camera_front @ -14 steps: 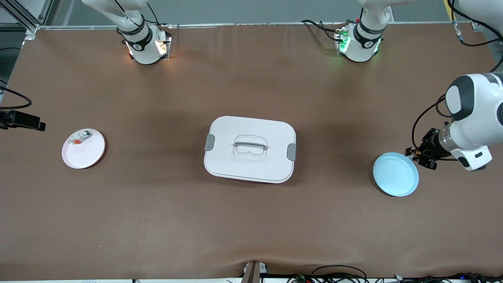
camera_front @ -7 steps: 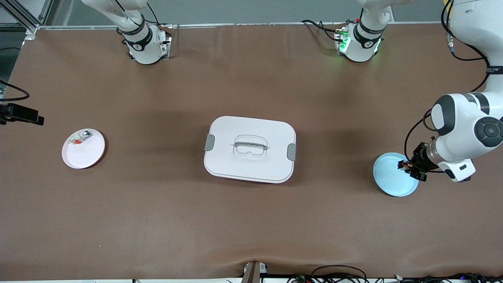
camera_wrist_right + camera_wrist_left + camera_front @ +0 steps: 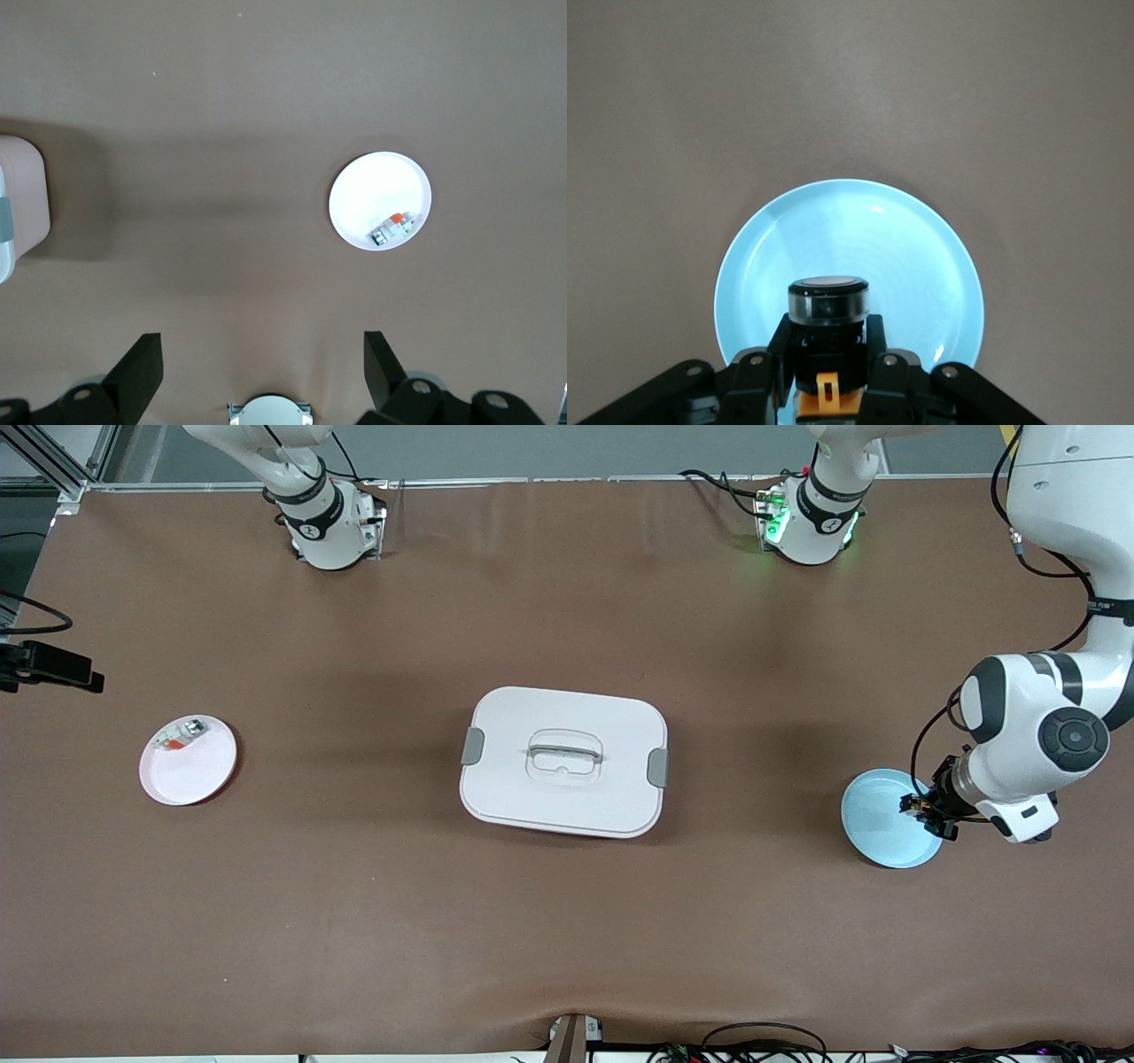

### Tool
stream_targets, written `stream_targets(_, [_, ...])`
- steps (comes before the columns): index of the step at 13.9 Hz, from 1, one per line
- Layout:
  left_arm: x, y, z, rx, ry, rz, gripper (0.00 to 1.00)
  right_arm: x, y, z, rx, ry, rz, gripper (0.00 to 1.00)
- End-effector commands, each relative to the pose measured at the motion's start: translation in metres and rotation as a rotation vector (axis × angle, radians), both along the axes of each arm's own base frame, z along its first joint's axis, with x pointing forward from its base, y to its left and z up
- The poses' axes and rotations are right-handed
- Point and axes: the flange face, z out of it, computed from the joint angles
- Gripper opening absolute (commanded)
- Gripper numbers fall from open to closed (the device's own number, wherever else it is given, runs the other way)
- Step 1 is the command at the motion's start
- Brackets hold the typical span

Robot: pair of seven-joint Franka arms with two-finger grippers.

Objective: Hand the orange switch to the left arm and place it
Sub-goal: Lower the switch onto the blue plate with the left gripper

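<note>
switch (image 3: pixel 827 350) gripped over blue plate (image 3: pixel 921 257)

Light-blue plate (image 3: pixel 886 821) sits just under the fingers; pink plate (image 3: pixel 188 760) well apart, carrying a whitish part (image 3: pixel 180 738).

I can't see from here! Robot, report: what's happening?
Left gripper shut on orange switch, over blue plate. Right gripper open, waiting. Box mid-table.

white box (image 3: pixel 563 788), light-blue plate (image 3: pixel 877 824), brown table (image 3: pixel 354 903)
</note>
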Motion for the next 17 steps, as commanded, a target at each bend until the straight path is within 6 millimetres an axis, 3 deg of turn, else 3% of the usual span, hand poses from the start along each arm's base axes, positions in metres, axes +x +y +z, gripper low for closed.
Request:
stream_targets(1, [0.008,-0.001,-0.014,0.028,-0.031,0.013,0.00,-0.011,0.000,0.005,0.002,-0.005,0.008,1.00])
stream_targets(7, [0.008,-0.001,-0.044,0.029,-0.034,0.037,0.00,-0.015,0.000,0.007,0.011,-0.019,0.008,1.00])
stream_targets(13, [0.005,0.001,-0.067,0.028,-0.002,0.041,0.00,-0.051,-0.005,-0.002,0.015,-0.098,0.000,1.00])
stream_targets(17, [0.004,0.002,-0.072,0.026,0.001,0.043,0.00,-0.064,-0.006,-0.004,0.023,-0.111,-0.004,1.00])
